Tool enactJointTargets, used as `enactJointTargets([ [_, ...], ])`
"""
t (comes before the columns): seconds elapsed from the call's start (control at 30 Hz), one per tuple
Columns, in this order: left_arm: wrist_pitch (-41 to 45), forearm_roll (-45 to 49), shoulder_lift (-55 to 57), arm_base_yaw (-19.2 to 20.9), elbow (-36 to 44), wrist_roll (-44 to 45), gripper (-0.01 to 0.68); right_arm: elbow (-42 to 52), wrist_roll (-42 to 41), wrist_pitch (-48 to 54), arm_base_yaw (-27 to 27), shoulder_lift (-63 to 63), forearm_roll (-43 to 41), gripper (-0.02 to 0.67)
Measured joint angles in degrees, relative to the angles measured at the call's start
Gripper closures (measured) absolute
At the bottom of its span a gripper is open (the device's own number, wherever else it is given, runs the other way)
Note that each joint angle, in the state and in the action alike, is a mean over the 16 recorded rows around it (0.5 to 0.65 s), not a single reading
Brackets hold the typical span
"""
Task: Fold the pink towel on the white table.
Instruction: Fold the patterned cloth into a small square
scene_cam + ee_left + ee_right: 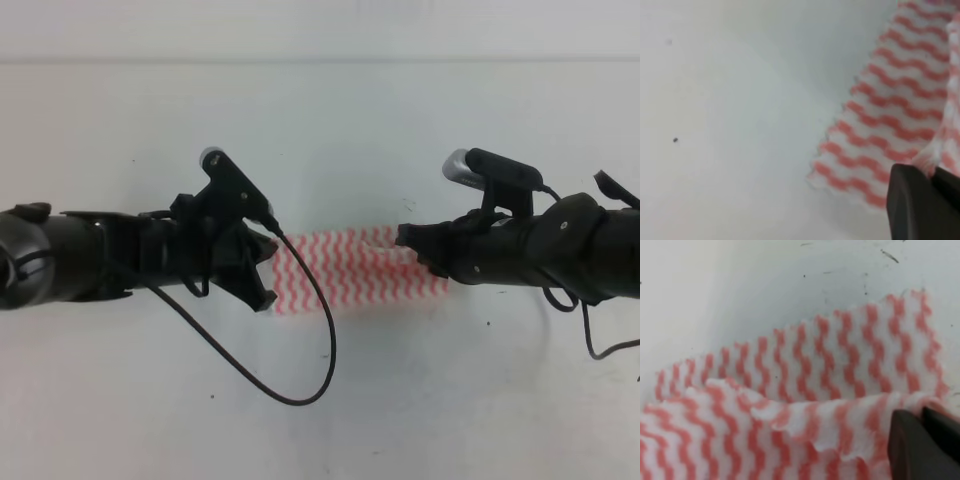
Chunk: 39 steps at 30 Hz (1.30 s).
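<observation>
The towel (355, 268) lies on the table (320, 110) between the two arms, already doubled into a narrow band, with one layer lapped over another in the right wrist view. The left gripper (268, 262) and right gripper (408, 238) each pinch an end, so a further fold probably remains.

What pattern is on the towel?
Pink-red and white wavy zigzag stripes on the pink towel; clearest in the right wrist view.

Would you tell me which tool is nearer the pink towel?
Neither is clearly nearer: the left tool is at the pink towel's left end and the right tool at its right end, each pinching the cloth.
</observation>
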Motion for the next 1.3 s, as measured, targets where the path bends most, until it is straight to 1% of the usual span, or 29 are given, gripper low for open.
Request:
enactJointTargets([
  [0.4,-0.94,0.0,2.21,0.0,-1.97,-0.24,0.678,-1.49,-0.06,0.26,-0.82,0.22,-0.25,0.666],
  [0.83,-1.84,0.0,2.57,0.01,-2.11,-0.4,0.677,-4.52,-0.1,2.26,-1.11,2.82,-0.46,0.666],
  [1.3,-1.94,-0.03,2.58,0.02,-2.11,-0.29,0.678,-4.78,-0.17,2.17,-1.1,3.31,-0.53,0.666],
])
